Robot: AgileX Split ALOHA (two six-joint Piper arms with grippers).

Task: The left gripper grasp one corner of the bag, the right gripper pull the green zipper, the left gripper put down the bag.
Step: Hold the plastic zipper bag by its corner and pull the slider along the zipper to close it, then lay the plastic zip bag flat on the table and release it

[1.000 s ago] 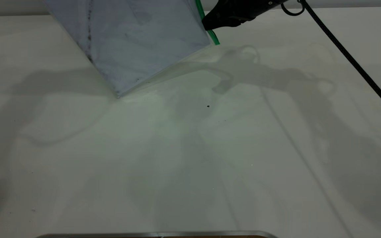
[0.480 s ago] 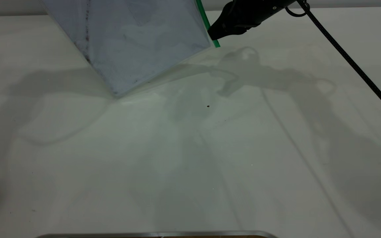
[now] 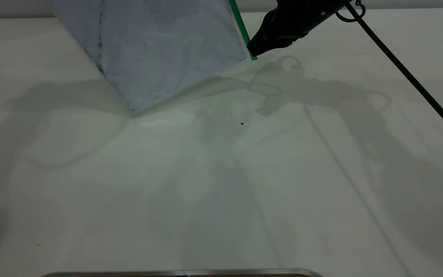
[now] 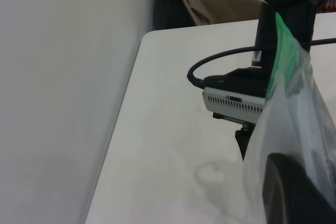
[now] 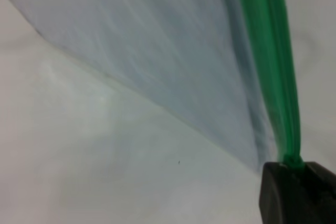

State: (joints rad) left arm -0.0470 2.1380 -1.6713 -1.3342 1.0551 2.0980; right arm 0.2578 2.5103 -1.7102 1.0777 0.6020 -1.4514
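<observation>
While the near half of the white table lies crossed only by shadows, the bag hangs tilted above its far side, one lower point just touching or just above the surface, which of the two cannot be told. Along the bag's right edge runs the green zipper, and at the strip's lower end the right gripper has its black fingers pressed together on the green strip, a thick black cable trailing off behind it. Farthest back, the left gripper shows only as a dark blurred shape behind clear plastic in its wrist view, its fingers nearly shut, most likely on the bag.
</observation>
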